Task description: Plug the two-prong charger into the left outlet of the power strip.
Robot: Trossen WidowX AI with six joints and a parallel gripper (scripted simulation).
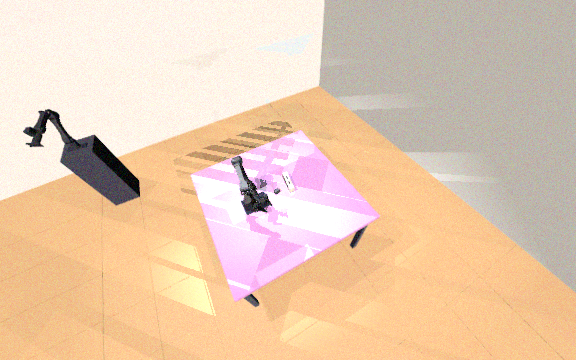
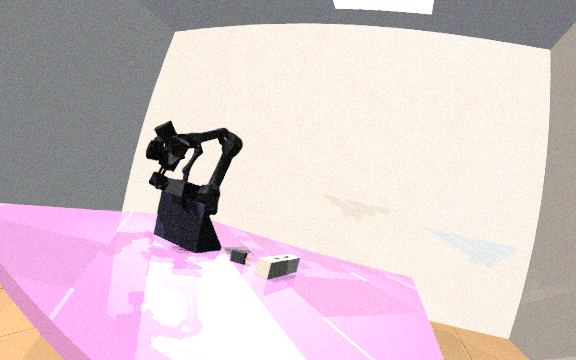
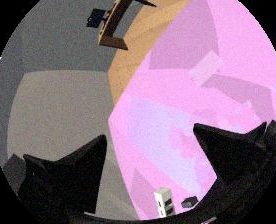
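The white power strip (image 1: 288, 181) (image 2: 278, 265) (image 3: 163, 201) lies on the pink table (image 1: 318, 220) (image 2: 318, 310) (image 3: 209, 63). The small dark two-prong charger (image 1: 277, 190) (image 2: 239, 255) (image 3: 189, 200) lies on the table just beside the strip, between it and the arm's dark base box (image 2: 185, 225) (image 1: 257, 203). My gripper (image 2: 161, 174) (image 3: 151, 133) is open and empty. It is raised above the base, well clear of the charger and the strip. In the wrist view both dark fingers frame the table, with the strip and charger small at the bottom.
A second dark box (image 1: 99, 169) with an arm on it stands on the floor by the cream wall, far left of the table. It does not show in the wrist view (image 3: 118, 23). The table's edges drop to a wooden floor (image 1: 418, 300).
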